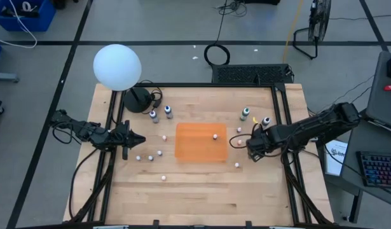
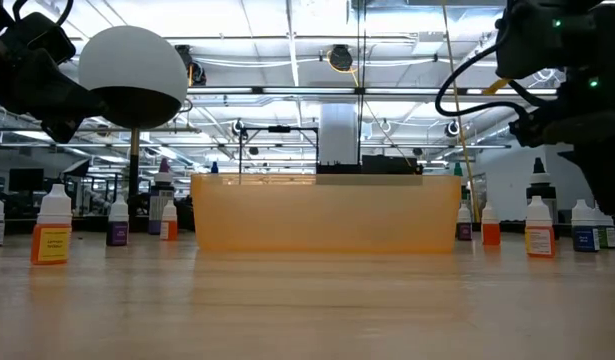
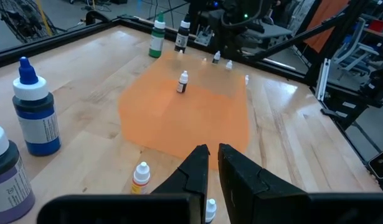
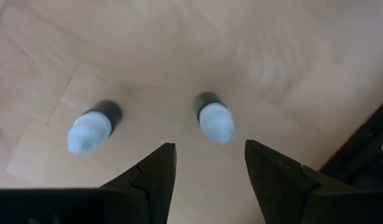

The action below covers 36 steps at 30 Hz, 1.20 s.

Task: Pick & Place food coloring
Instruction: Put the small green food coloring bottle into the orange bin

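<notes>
Right gripper (image 4: pixel 207 165) parted, empty, above two small bottles (image 4: pixel 215 121)

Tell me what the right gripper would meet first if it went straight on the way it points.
Probably the small white-capped bottle just ahead of the open right gripper, nearly centred between its fingers; a second bottle stands off to one side. Depth is uncertain.

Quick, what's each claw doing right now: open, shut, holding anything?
Left claw: shut, empty, at the table's left side.
Right claw: open, empty, poised over two small food coloring bottles.
</notes>
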Each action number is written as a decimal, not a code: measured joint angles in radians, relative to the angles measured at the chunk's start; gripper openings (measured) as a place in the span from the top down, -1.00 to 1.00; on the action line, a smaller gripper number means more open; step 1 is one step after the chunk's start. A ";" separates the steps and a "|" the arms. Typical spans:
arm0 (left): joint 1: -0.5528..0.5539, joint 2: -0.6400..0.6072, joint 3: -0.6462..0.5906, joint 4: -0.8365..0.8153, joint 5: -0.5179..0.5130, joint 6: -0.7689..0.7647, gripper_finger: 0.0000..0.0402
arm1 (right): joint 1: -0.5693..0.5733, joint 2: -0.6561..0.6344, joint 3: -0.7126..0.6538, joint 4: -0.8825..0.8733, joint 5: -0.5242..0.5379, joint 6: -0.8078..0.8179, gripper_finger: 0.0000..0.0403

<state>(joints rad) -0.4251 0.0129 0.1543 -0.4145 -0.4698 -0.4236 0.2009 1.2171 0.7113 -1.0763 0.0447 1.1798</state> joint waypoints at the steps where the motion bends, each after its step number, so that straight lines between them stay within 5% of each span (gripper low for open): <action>1: 0.000 0.000 0.000 0.000 0.000 0.000 0.79 | -0.005 0.000 0.000 0.000 0.008 -0.008 0.09; 9: 0.000 0.000 0.000 0.000 0.000 0.000 0.79 | -0.040 0.000 -0.003 0.029 0.061 -0.049 0.09; 21: 0.000 0.000 0.000 0.000 0.000 0.000 0.79 | -0.070 0.001 -0.143 0.179 0.004 -0.066 0.09; 36: 0.000 0.000 0.000 0.000 0.000 0.000 0.79 | -0.070 0.001 -0.147 0.234 0.002 -0.062 0.12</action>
<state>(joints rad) -0.4248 0.0132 0.1543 -0.4145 -0.4698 -0.4236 0.1310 1.2179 0.5644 -0.8425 0.0471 1.1174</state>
